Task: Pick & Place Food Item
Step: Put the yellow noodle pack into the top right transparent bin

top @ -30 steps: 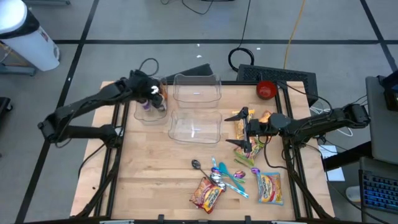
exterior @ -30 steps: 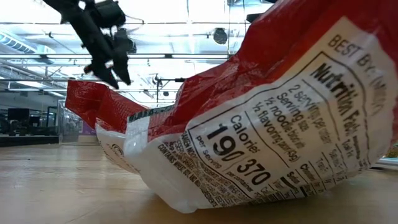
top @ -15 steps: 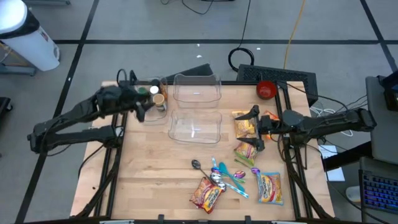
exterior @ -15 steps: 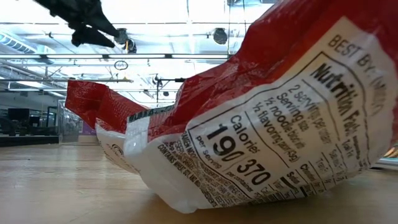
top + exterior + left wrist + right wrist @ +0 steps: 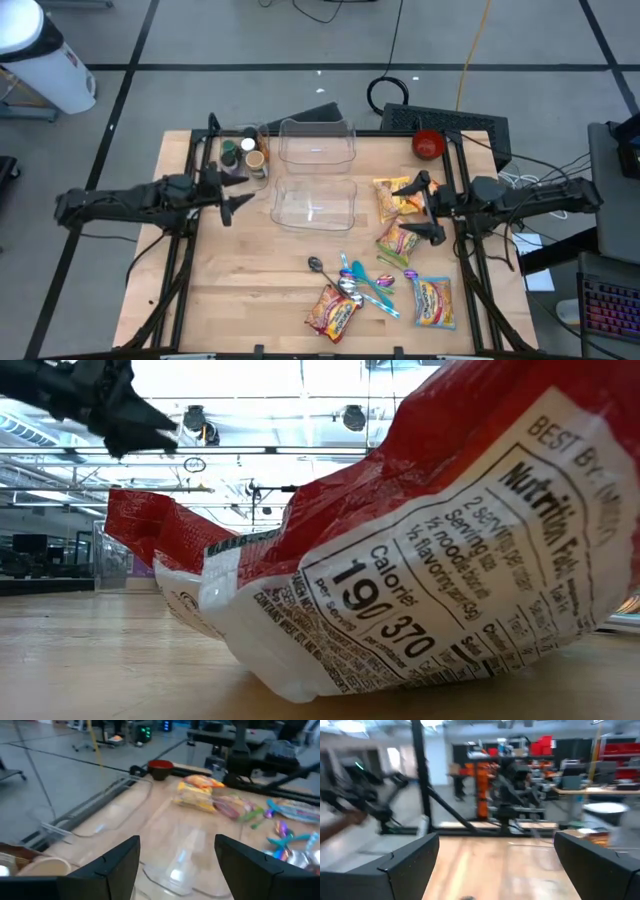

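Several noodle packets lie flat on the wooden table: three at the right [image 5: 395,197] [image 5: 400,243] and two near the front edge [image 5: 333,312] [image 5: 433,300]. One red packet [image 5: 420,560] fills the low view. Two clear tubs [image 5: 318,140] [image 5: 315,203] stand in the middle. My left gripper [image 5: 235,190] is open and empty, left of the nearer tub [image 5: 170,850]. My right gripper [image 5: 412,210] is open and empty, above the right-hand packets; its view [image 5: 502,865] is blurred.
A small clear tub with jars [image 5: 247,155] stands at the far left. A red bowl [image 5: 428,145] sits at the far right. Coloured spoons [image 5: 362,282] lie near the front packets. Free board lies at the near left.
My left gripper has drawn back from over the jar tub toward the table's left and near edges and has tipped from pointing down to nearly level. My right gripper has moved toward the table's right edge, over the packets, still open.
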